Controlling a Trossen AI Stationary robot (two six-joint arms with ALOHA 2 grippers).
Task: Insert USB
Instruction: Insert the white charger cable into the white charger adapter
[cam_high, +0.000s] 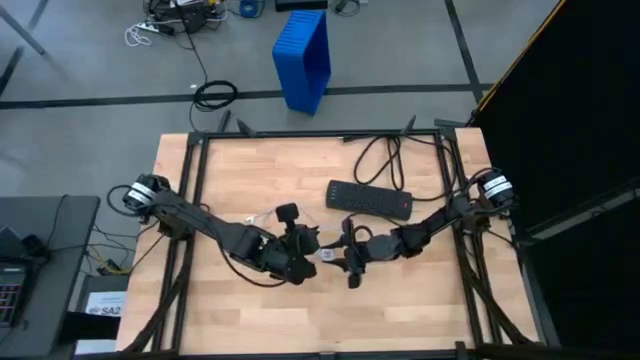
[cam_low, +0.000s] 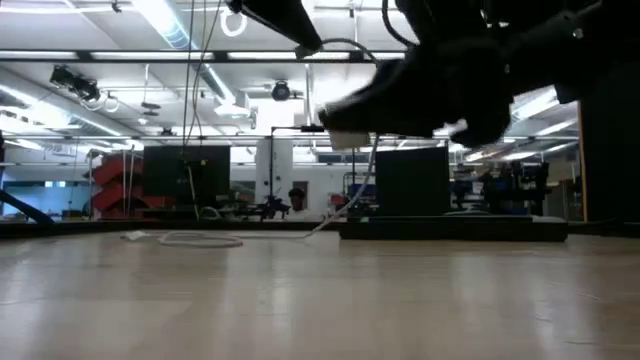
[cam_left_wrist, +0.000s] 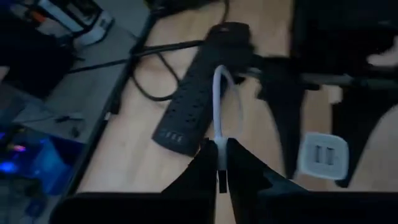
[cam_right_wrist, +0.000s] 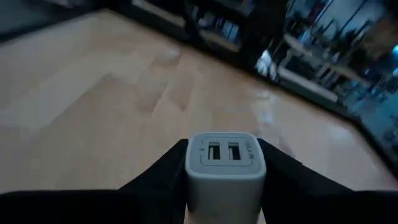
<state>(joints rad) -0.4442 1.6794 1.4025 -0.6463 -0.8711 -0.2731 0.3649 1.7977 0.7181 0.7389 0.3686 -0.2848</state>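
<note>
The left gripper (cam_left_wrist: 221, 163) has its two dark fingers drawn in narrow, pinching the thin white USB cable (cam_left_wrist: 219, 102) just behind its plug end. From that grip the cable rises in a slim loop in the left wrist view, with the black power strip (cam_left_wrist: 196, 93) lying on the wooden table (cam_high: 400, 310) behind it. In the high view the left gripper (cam_high: 300, 258) sits near the middle of the table, and more of the white cable (cam_high: 262, 216) trails over the wood beside the left arm.

The right gripper (cam_right_wrist: 225, 180) is closed around a small white charger block (cam_right_wrist: 225, 163), one finger pressed against each side. The face of the block points toward the wrist camera and shows two USB slots side by side, with faint small marks on either side that are too fine to read. The same block (cam_left_wrist: 322, 155) appears in the left wrist view, held just beside the left gripper's cable end but not touching it. In the high view the right gripper (cam_high: 350, 255) faces the left one at close range, slightly nearer the table's front edge than the power strip (cam_high: 369, 199).

A blue bin (cam_high: 304, 58) stands on the floor beyond the table. A white label (cam_high: 104, 302) at the left of the table carries letters that seem to begin "SA", the rest not legible.
</note>
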